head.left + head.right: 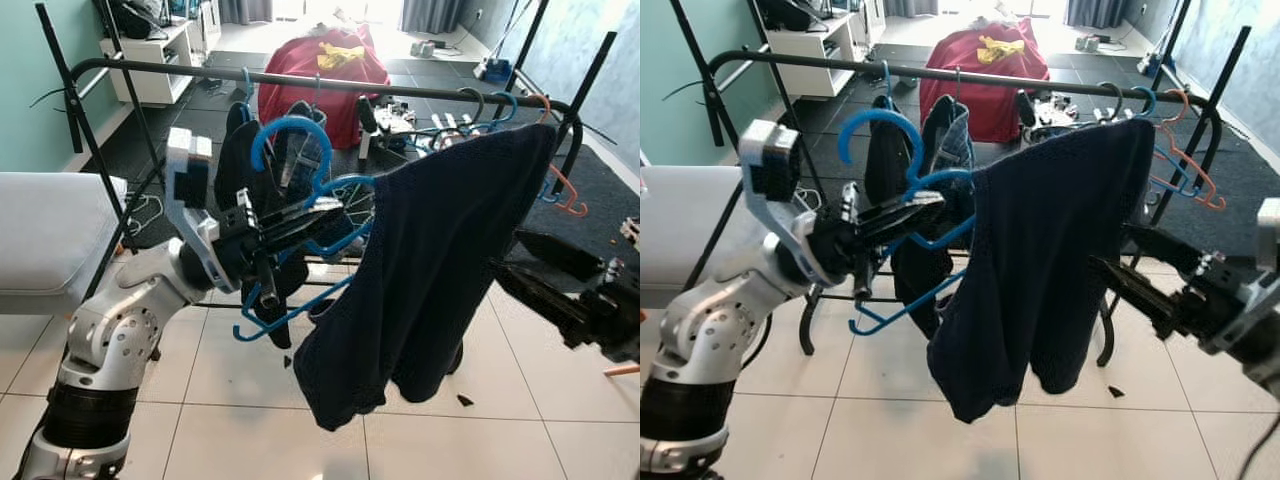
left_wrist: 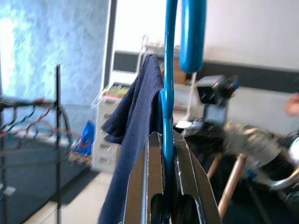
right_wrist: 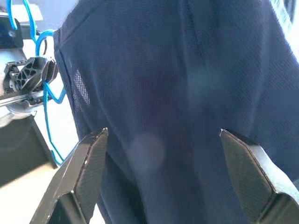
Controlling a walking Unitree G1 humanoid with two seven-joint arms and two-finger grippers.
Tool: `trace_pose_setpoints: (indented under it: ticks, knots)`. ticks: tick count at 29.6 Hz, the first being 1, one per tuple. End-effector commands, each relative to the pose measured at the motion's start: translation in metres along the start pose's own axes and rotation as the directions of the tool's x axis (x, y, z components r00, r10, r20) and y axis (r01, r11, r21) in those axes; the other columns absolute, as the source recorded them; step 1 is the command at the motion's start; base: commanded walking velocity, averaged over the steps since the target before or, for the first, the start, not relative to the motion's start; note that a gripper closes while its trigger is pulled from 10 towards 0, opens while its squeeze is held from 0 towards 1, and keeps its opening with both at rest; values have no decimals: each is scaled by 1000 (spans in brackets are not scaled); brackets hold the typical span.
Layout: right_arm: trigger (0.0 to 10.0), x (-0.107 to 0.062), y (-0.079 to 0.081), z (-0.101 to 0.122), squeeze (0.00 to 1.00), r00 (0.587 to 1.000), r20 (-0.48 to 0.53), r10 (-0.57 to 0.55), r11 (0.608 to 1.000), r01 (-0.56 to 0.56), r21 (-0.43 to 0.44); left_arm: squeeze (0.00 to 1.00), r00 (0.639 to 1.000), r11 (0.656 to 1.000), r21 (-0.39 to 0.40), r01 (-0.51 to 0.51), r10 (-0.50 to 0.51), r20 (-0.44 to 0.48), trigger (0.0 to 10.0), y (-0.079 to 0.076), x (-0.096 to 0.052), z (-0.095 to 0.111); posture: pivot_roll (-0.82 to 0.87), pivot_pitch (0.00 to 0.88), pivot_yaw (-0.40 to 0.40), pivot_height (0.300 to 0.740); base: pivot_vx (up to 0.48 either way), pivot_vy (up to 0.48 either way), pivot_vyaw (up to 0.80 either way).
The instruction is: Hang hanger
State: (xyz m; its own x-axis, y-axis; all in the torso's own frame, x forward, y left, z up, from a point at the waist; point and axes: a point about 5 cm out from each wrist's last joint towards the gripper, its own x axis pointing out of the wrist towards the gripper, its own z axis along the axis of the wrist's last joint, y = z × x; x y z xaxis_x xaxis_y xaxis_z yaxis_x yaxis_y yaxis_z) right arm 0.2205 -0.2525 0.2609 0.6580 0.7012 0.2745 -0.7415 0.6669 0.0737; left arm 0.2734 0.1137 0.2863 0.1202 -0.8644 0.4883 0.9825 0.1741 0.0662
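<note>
Left gripper point(image 1: 300, 215): raised in front of the rack, fingers clamped on the blue hanger just below its hook; in the left wrist view the 2 fingers point(image 2: 148, 186) press against the hanger's stem from both sides.
Blue hanger point(image 1: 290, 135): held in the air, tilted, hook uppermost and below the rack's top bar, not hooked on it. Its lower bar slants down toward the floor on the robot's left.
Navy garment point(image 1: 440, 270): draped over the hanger's right shoulder, hanging down in front of the rack with its hem clear of the floor.
Right gripper point(image 1: 1115, 262): level with the garment's right edge, fingers spread wide; in the right wrist view the 2 fingertips point(image 3: 96, 144) stand apart with the navy cloth between and beyond them. Contact with the cloth cannot be told.
Clothes rack point(image 1: 180, 72): black metal frame, top bar running across the head views.
Items on bar: dark clothes point(image 1: 885, 150) hang near the middle behind the held hanger; spare hangers point(image 1: 520, 110), blue, grey and orange, sit at the right end.
Floor point(image 1: 220, 400): pale tiles under the rack, dark mat beyond.
Background: red bag point(image 1: 320, 70) on the mat behind the rack; white cabinet point(image 1: 150, 60) at far left.
Near left: grey cushioned seat point(image 1: 50, 230) beside the left arm.
</note>
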Motion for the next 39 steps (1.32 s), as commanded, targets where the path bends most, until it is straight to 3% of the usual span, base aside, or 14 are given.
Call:
trace_pose_setpoints:
  ticks: [1, 3, 4, 15, 21, 31, 35, 39]
  knots:
    - [10000, -1, 4, 3, 0, 999, 24, 31, 999, -31, 19, 0, 997, 998, 31, 60, -62, 56, 6431, -5, 4, 15, -111, 84, -33, 740, 0, 0, 0]
    - [10000, -2, 7, 3, 0, 998, 28, 56, 998, -56, 35, 0, 995, 997, 32, 71, -73, 64, 6431, -5, 4, 18, -111, 84, -33, 740, 0, 0, 0]
    - [10000, -3, 11, 0, 0, 997, 18, 73, 996, -73, 52, 0, 994, 996, 37, 84, -86, 70, 10000, -4, 4, 22, -107, 86, -31, 740, 0, 0, 0]
    - [10000, -7, 12, -6, 0, 999, 37, 11, 999, -13, 53, 0, 985, 988, 43, 146, -150, 82, 10000, -5, 6, 35, -107, 86, -24, 740, 0, 0, 0]
    - [10000, -17, 20, 15, 0, 989, 136, 65, 995, -74, 64, 0, 986, 987, 48, 153, -156, 51, 10000, -3, 5, 36, -109, 90, -21, 740, 0, 0, 0]
    - [10000, -30, 24, 25, 0, 974, 216, 70, 992, -90, 88, 0, 989, 989, 51, 140, -142, 48, 10000, -1, 4, 36, -111, 91, -21, 740, 0, 0, 0]
    - [10000, -46, 13, 24, 0, 970, 238, -45, 996, 24, 90, 0, 985, 987, 48, 152, -156, 78, 10000, -3, 5, 41, -112, 94, -27, 740, 0, 0, 0]
    - [10000, -50, 7, 25, 0, 962, 257, -91, 993, 69, 93, 0, 982, 986, 45, 162, -165, 94, 10000, -4, 6, 44, -111, 94, -28, 740, 0, 0, 0]
